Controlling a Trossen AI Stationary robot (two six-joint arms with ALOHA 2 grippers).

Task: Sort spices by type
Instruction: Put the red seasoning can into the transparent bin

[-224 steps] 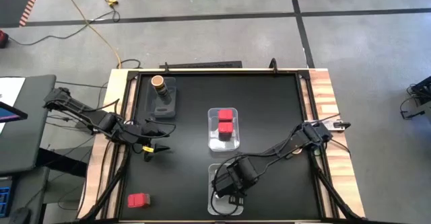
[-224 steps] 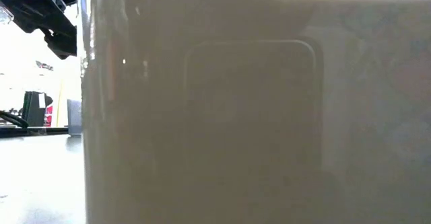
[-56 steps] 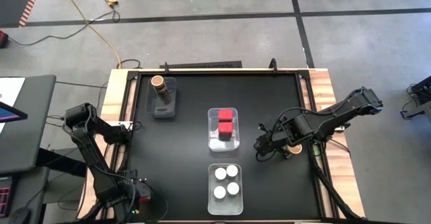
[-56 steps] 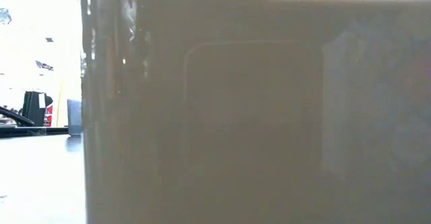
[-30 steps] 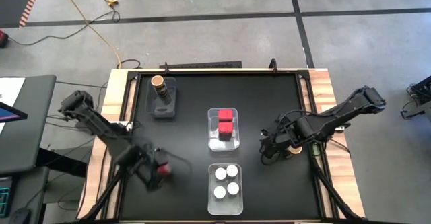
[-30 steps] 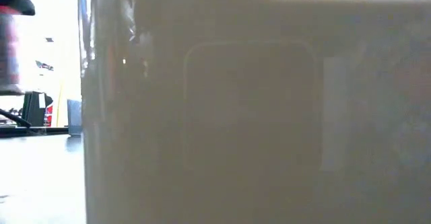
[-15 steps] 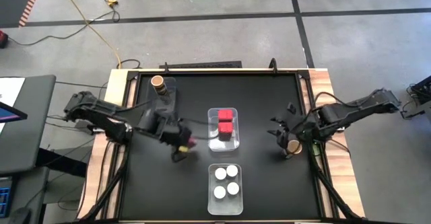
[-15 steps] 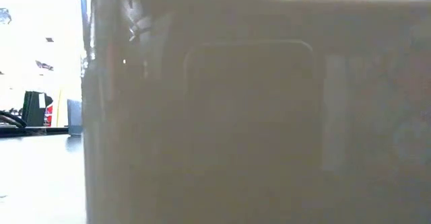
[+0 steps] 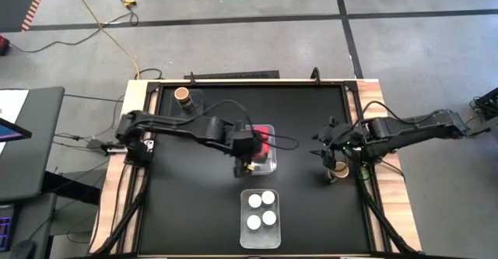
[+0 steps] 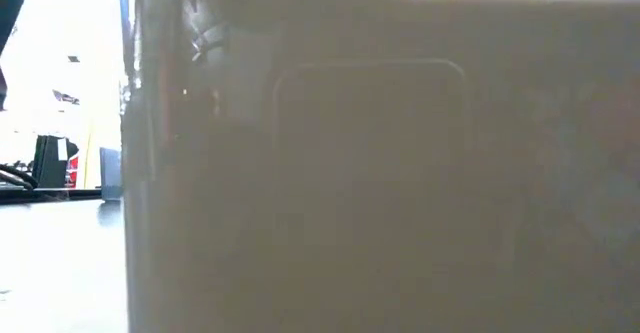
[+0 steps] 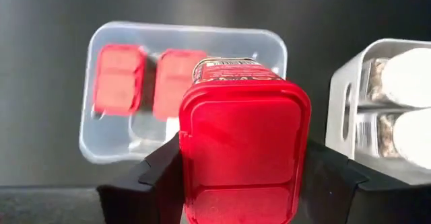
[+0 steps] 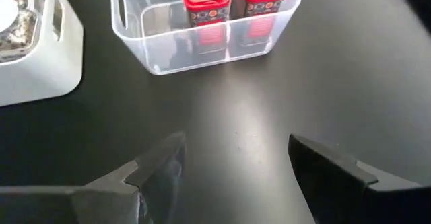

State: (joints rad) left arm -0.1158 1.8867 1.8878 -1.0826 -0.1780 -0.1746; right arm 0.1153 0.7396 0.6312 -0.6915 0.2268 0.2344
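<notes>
From above, I see my left claw (image 9: pixel 250 156) stretched over the clear tub (image 9: pixel 269 166) at table centre, pinching a red spice box (image 9: pixel 259 144). My right claw (image 9: pixel 333 152), fingers spread, waits at three o'clock beside a brown-topped jar (image 9: pixel 339 171). Left wrist: box (image 11: pixel 242 143) above two red boxes (image 11: pixel 120 77).

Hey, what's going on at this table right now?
A two-armed robot is sorting spices. The left gripper holds a red spice box above the clear tub, which already has two red boxes. White-lidded jars fill another tub. The right gripper, jaws open, hangs by a brown-topped jar.
</notes>
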